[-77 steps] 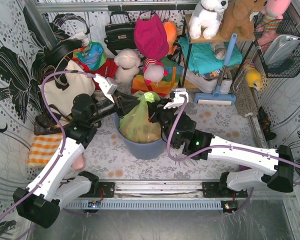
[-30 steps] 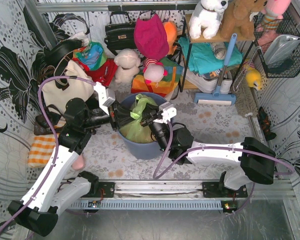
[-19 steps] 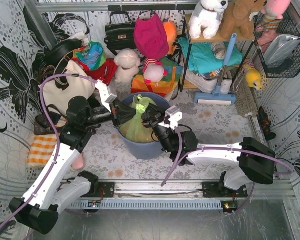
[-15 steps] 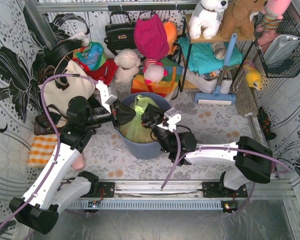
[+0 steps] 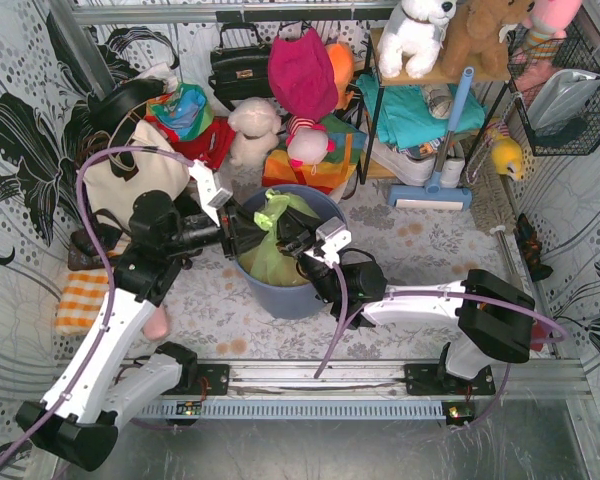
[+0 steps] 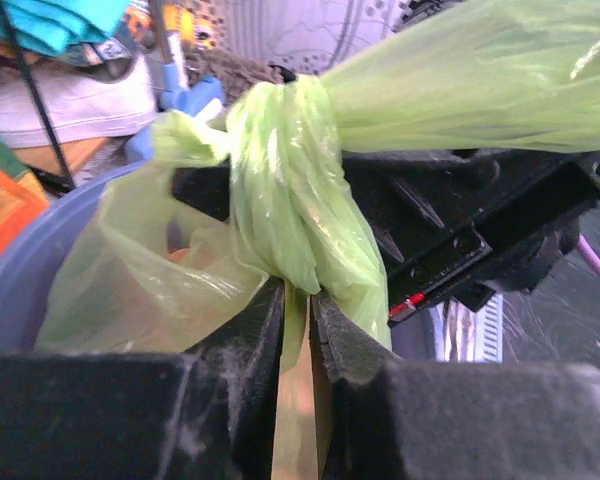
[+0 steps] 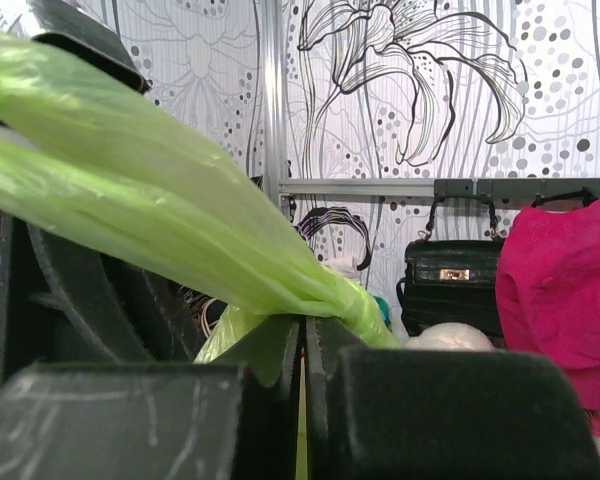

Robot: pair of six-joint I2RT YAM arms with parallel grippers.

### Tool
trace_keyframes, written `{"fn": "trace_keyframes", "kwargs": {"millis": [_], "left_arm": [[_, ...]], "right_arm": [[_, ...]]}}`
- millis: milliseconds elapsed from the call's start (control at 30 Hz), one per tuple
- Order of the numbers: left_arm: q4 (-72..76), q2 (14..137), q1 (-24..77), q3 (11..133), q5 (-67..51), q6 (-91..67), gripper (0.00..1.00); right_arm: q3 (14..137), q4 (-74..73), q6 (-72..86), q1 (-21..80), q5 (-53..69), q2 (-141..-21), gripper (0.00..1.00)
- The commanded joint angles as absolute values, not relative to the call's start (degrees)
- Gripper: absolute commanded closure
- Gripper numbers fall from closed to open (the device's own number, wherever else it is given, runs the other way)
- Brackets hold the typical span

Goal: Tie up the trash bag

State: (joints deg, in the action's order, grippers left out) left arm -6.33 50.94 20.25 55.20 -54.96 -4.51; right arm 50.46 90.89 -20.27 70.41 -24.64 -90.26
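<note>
The lime-green trash bag [image 5: 271,240] sits in the blue-grey round bin [image 5: 285,293], its top gathered into a twisted knot [image 5: 272,209]. My left gripper [image 5: 236,229] is slightly open around a strip of the bag at the bin's left rim; the left wrist view shows the green film pinched between its fingers [image 6: 265,330] just below the knot [image 6: 285,190]. My right gripper [image 5: 292,236] is shut on another strip from the right; the right wrist view shows its jaws closed on stretched green plastic [image 7: 180,215]. The two grippers cross close over the bin.
The cream tote bag [image 5: 130,175] stands left of the bin. A black handbag [image 5: 240,66], plush toys and a pink cap [image 5: 302,75] crowd the back. A shelf [image 5: 420,110] with a dustpan stands at the right. An orange checked cloth [image 5: 86,298] lies at the left.
The bag stays in the bin. The right gripper moved left over the bin, and the left gripper shifted slightly; both keep hold of the bag.
</note>
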Motion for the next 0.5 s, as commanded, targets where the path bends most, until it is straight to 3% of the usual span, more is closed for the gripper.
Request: {"fn": "trace_keyframes", "kwargs": {"millis": [0,67,167,233,467], "left_arm": [[-5.8,47.9,20.6,58.2,-45.1,-3.9,0.71],[-4.9,46.8,20.5,58.6,-41.6,-5.0,0.64],[-4.8,45.7,20.5,59.8,-35.5,-6.0,0.62],[-4.3,45.4,20.5,60.7,-29.8,-8.5,0.55],[-3.2,49.2,20.6,65.4,-23.4,-15.1,0.56]], "right_arm": [[50.6,96.8,-20.2,70.2,-23.4,-89.2,1.00],[50.5,96.8,-20.1,70.2,-23.4,-89.2,1.00],[50.4,96.8,-20.3,70.2,-23.4,-89.3,1.00],[50.2,96.8,-20.1,70.2,-23.4,-89.1,1.00],[50.2,96.9,-19.7,70.2,-23.4,-89.0,1.00]]}}
